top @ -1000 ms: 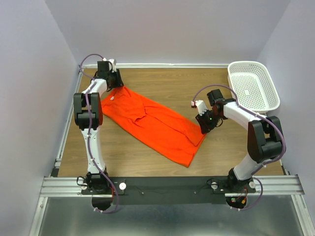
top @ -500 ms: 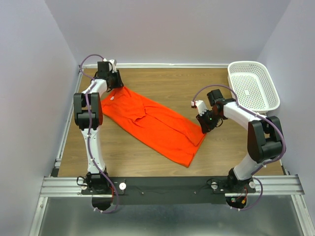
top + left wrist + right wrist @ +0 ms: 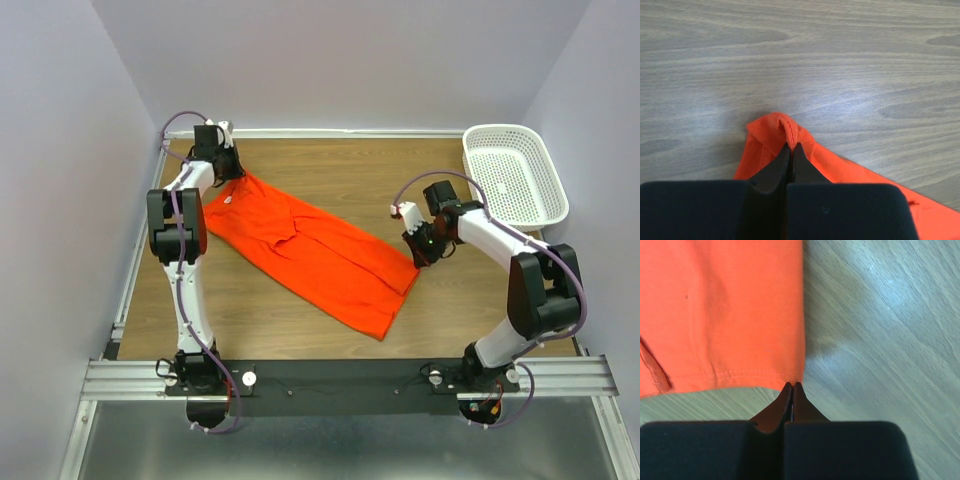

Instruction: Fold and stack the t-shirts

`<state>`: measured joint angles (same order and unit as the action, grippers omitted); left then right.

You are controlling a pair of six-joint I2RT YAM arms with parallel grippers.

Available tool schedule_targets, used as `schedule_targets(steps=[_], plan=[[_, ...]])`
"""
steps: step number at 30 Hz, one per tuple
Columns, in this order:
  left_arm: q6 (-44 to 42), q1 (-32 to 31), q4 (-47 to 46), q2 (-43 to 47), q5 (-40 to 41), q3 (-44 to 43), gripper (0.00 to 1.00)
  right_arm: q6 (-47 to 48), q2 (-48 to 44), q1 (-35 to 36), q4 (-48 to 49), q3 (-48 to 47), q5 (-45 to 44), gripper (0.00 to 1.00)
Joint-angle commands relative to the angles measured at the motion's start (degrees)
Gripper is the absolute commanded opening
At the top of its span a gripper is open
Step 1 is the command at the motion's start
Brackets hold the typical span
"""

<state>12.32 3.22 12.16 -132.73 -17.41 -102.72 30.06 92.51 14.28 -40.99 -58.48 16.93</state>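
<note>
Top external view: a bright orange-red short-sleeved fabric t-shirt, plain and unprinted, lies flat on the pale wood-grain worktop as a long diagonal band, running from the far left toward the near middle.
Shirt detail: a small white neck label shows near the far-left end. A lengthwise overlap of fabric runs down the middle, and the near end finishes in a blunt corner well short of the arms' bases.
Far-left end: the left gripper sits on the shirt's farthest tip, close to the worktop's back-left corner.
Left wrist view: the black jaws are pressed together with a small raised pucker of orange fabric pinched between their tips. Bare wood lies beyond it.
Right-hand edge: the right gripper meets the shirt at the corner of its hem, about midway across the worktop.
Right wrist view: the jaws are closed tight on the very corner of the stitched hem. The fabric spreads up and to the left of the tips, with wood grain to the right.
Arms: the left arm reaches straight up the worktop's left side. The right arm bends inward from the right, so the two grippers are at opposite ends of the shirt, well apart.
Far-right corner: a white plastic lattice basket stands against the wall, apart from the shirt.
</note>
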Motion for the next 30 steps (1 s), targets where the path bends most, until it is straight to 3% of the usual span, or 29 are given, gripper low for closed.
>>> schedule_targets(steps=[1,19,30], plan=[[0.60,1.34,-0.03,-0.34,-1.31,-0.73,0.00,0.70,-2.95,-0.22,-0.76,1.79,-3.30,0.01],[2.36,4.07,-1.00,-3.33,-8.59,-4.16,0.00,1.84,-3.30,-1.98,-0.05,5.13,-5.59,0.01],[8.16,4.25,-7.24,-4.82,-14.76,-2.58,0.17,1.31,-2.25,-1.98,-0.05,4.25,-3.48,0.02]])
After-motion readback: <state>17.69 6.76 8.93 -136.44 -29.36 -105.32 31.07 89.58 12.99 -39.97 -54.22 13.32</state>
